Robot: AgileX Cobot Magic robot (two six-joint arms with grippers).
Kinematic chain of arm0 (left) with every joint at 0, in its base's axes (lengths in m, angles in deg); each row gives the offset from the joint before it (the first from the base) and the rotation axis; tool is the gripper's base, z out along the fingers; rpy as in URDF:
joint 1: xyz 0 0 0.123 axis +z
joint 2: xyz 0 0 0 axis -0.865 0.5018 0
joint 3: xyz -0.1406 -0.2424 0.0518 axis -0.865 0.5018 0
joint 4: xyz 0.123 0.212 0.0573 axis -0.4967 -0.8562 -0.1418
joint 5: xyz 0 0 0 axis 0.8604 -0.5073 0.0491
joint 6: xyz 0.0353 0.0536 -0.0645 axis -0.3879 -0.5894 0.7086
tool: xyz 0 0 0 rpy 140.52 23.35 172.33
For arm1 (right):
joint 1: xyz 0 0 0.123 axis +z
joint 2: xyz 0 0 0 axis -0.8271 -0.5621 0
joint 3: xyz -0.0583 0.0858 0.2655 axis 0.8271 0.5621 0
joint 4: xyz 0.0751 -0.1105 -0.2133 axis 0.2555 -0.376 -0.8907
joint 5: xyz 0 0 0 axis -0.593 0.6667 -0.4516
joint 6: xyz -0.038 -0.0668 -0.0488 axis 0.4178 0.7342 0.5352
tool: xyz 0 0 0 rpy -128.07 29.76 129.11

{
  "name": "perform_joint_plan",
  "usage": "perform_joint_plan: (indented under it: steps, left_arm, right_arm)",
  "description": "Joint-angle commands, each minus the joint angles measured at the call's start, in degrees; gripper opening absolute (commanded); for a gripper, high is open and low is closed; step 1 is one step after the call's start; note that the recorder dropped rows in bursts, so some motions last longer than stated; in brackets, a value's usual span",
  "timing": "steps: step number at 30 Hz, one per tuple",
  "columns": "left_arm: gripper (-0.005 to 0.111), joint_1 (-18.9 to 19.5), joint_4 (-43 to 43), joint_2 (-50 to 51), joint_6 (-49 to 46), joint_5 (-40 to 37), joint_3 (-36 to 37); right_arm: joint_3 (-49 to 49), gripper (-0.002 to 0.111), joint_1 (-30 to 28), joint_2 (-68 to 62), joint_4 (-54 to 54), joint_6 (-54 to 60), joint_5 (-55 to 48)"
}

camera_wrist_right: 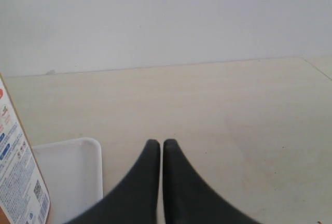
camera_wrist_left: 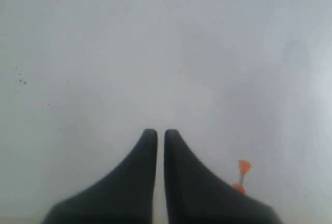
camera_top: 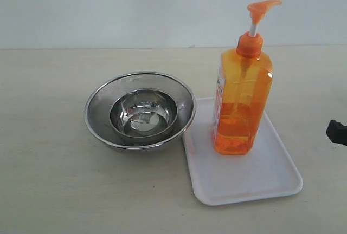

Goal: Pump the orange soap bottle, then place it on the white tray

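Can see the orange soap bottle [camera_top: 241,101] standing upright on the white tray [camera_top: 271,182], toward its far left part, pump head raised, free of any grip. Just beside the tray on the left, find a steel mesh bowl [camera_top: 100,104] with a smaller steel bowl [camera_top: 143,112] inside, all on a pale table [camera_top: 49,190]. Find the right gripper [camera_wrist_right: 162,145] clenched on nothing, apart from the bottle. Find the left gripper [camera_wrist_left: 156,133] also clenched and empty, facing a plain wall [camera_wrist_left: 155,37]
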Motion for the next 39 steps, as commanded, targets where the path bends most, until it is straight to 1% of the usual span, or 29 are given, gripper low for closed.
perform_joint_plan:
  steps: [1,3,6,9,11,14,15,20,23,39]
  left_arm:
    - [0.005,0.11,17.12,-0.12,-11.30,-10.51,0.23]
    - [0.005,0.11,21.91,-0.12,-16.04,-15.38,0.23]
    - [0.005,0.11,31.89,-0.12,-27.60,-21.71,0.23]
    - [0.005,0.11,38.48,-0.12,-39.01,-26.23,0.23]
    - [0.005,0.11,41.43,-0.12,-45.81,-28.76,0.23]
    - [0.005,0.11,41.06,-0.12,-49.66,-31.92,0.23]
    - [0.005,0.11,40.51,-0.12,-51.30,-34.21,0.23]
    - [0.005,0.11,35.19,-0.12,-51.69,-40.94,0.23]
    - [0.005,0.11,33.24,-0.12,-52.05,-43.72,0.23]
    - [0.005,0.11,32.57,-0.12,-52.33,-43.62,0.23]
  right_arm:
    - [0.38,0.000,-0.16,0.26,-0.04,-0.26,0.67]
    - [0.38,0.000,-0.16,0.26,-0.04,-0.26,0.67]
    - [0.38,0.000,-0.16,0.26,-0.04,-0.26,0.67]
    - [0.38,0.000,-0.16,0.26,-0.04,-0.26,0.67]
    - [0.38,0.000,-0.16,0.26,-0.04,-0.39,0.67]
    - [0.38,0.000,-0.16,0.26,-0.04,-0.39,0.67]
    - [0.38,0.000,-0.16,0.26,-0.04,-0.39,0.67]
    - [0.38,0.000,-0.16,0.26,-0.04,-0.39,0.67]
    - [0.38,0.000,-0.16,0.26,-0.04,-0.39,0.67]
    - [0.38,0.000,-0.16,0.26,-0.04,-0.38,0.36]
